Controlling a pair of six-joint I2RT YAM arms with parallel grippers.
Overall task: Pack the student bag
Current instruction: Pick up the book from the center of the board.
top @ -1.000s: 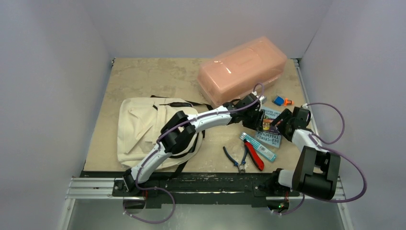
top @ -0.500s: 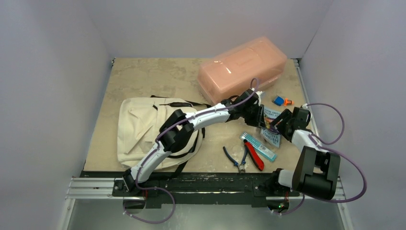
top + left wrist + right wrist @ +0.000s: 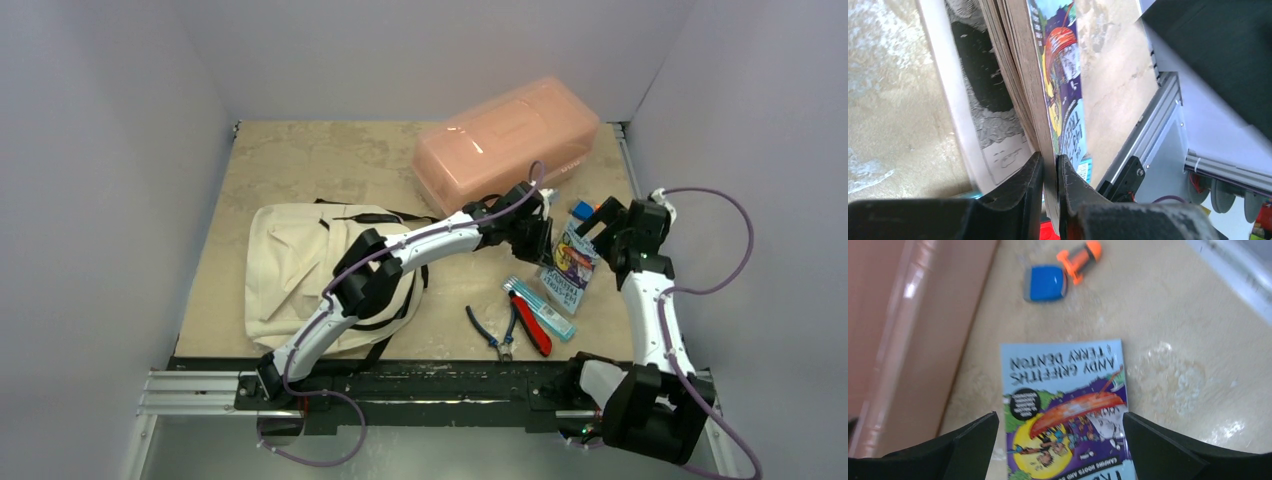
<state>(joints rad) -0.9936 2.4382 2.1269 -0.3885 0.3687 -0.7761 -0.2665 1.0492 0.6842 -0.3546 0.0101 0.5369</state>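
The top camera looked down from above and behind me over the whole table [image 3: 300, 160]. My left wrist camera sat tight against the book [image 3: 1063, 90], edge-on; my right looked down on its cover from near, and all three shared it.

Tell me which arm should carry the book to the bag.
Left. The left gripper pinches the book, and the student bag lies on that side. The right gripper hangs open above the cover.
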